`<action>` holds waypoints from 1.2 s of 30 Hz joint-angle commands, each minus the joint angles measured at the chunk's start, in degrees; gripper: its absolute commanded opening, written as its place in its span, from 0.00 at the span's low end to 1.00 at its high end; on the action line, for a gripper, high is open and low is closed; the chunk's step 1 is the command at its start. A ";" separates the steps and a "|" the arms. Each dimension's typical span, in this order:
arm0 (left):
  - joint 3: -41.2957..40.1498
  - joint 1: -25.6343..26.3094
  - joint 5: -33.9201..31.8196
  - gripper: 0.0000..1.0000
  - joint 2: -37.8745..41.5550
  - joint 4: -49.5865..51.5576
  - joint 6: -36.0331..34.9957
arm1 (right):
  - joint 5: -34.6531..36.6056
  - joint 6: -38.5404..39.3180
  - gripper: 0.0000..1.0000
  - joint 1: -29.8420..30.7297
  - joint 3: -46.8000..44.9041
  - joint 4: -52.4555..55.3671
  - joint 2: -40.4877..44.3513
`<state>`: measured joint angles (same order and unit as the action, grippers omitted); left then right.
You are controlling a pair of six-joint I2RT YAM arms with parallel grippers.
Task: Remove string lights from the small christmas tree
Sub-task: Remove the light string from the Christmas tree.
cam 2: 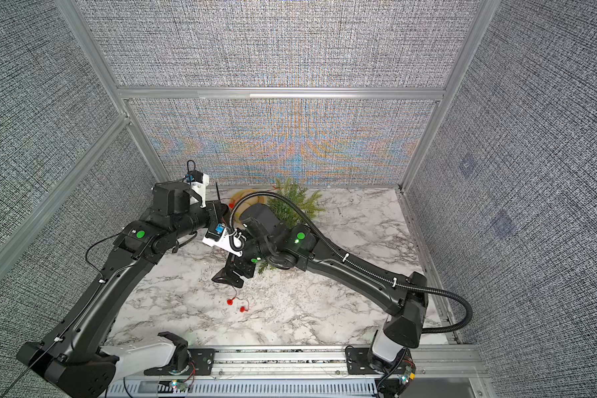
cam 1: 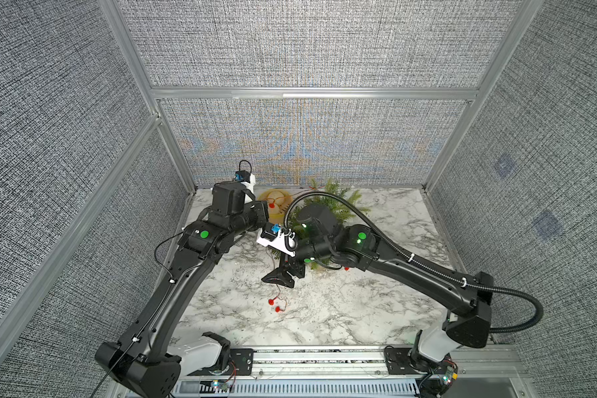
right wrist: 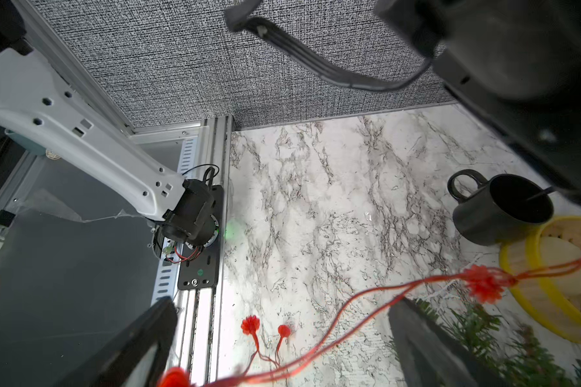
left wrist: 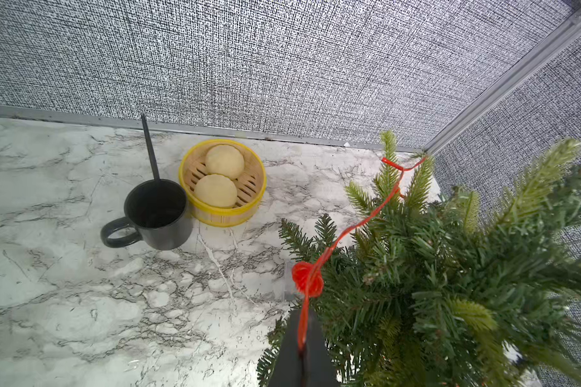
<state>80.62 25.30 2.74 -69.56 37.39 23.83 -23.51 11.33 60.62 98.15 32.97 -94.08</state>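
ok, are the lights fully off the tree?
No, in the left wrist view the red wire of the lights runs across the branches of the tree up to its tip.

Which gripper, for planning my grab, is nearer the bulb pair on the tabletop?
Right. The right gripper hangs high up, a little beyond the bulb pair; the left gripper is rearward beside the christmas tree.

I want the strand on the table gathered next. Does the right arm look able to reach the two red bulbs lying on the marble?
Probably yes: the right gripper hangs open just beyond the two red bulbs of the string lights, with bare marble between.
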 commanded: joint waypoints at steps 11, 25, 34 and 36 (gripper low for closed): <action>-0.02 -0.07 -1.18 0.00 -0.76 -1.00 -0.85 | -4.01 1.41 0.99 0.07 1.61 1.17 0.28; 2.49 -1.35 -1.78 0.00 -5.39 -5.27 -2.06 | 4.72 -2.55 0.97 -3.20 -0.38 2.85 5.58; 3.82 -3.02 -1.95 0.00 -7.64 -7.90 -2.10 | 8.99 -2.13 0.93 -4.31 1.91 5.43 6.96; 4.15 -3.58 -1.89 0.00 -8.04 -8.25 -2.12 | 10.23 -1.69 0.92 -4.45 2.66 6.43 7.29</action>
<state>84.20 22.22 1.45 -77.28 31.66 22.09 -15.90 9.34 56.23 99.88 37.52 -87.29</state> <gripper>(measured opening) 0.048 0.922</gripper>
